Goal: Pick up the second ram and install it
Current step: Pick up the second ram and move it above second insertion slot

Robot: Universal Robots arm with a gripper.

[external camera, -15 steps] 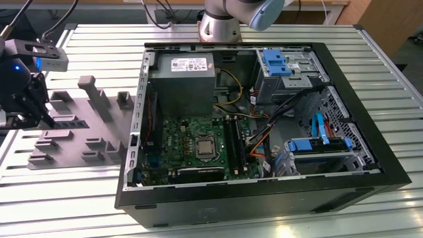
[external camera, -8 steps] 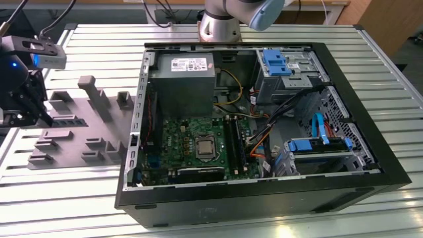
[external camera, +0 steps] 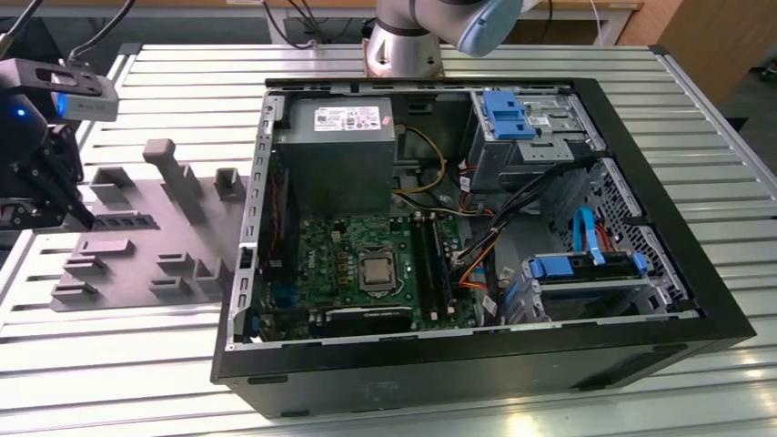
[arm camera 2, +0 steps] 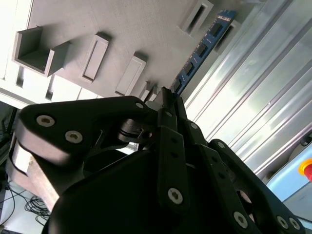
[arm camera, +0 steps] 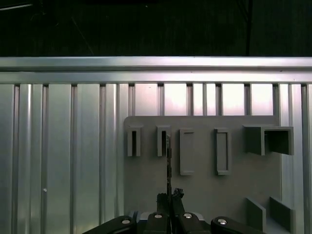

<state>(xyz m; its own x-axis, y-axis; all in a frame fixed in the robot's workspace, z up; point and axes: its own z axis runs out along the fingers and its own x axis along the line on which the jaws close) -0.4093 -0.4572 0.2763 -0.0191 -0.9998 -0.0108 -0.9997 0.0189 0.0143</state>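
Hand (arm camera 2: 165, 100) is closed on the second ram (arm camera 2: 202, 46); the two black fingers (arm camera 2: 170, 141) meet on the near end of the stick, and the rest of it runs straight out past the fingertips.

Second wrist view: the board reads dark blue-green, with a row of small black chips along its face; its far end lies at a grey slotted block (arm camera 2: 222, 24) near the edge of the grey holder plate (arm camera 2: 122, 29); I cannot tell whether that end sits in the block or is clear of it.

First wrist view: the ram is seen edge-on as a thin dark line (arm camera: 168, 165), from the fingertips up to one of the slotted blocks (arm camera: 163, 141); that block is second in a row of four, with a similar block (arm camera: 133, 142) just beside it; the plate lies flat on the ribbed metal bench (arm camera: 58, 161).

Exterior view: the hand (external camera: 43, 196) hangs over the plate's edge at the exterior view's left, well apart from the open computer case (external camera: 486, 364); the case lies on its side on the bench, with the green motherboard (external camera: 327, 255) exposed; long black memory slots (external camera: 428, 264) run beside the processor socket (external camera: 377, 271); the grey power supply (external camera: 340, 155) sits beyond the board; the arm base (external camera: 407, 41) stands behind the case.
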